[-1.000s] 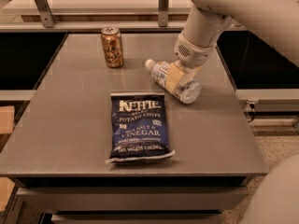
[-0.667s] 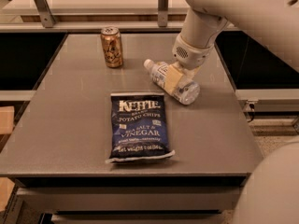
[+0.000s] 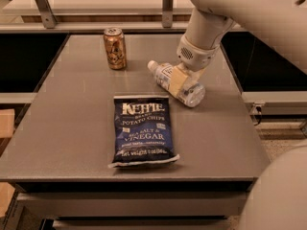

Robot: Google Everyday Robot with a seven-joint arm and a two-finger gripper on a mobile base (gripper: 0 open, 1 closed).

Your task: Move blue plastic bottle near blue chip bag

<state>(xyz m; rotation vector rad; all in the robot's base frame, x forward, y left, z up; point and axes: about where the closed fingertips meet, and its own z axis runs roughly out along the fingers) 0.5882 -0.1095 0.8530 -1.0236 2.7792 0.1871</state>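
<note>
1. The claw hangs from the white arm, set down over the middle of the small clear bluish plastic bottle with a white cap. I cannot tell whether it pinches the bottle or stands spread around it.
2. The bottle lies on its side on the grey table, cap towards the gold-brown soda can.
3. The flat navy Kettle chip bag lies near, nearer the table's front edge, so probably only a short carry is needed.
</note>
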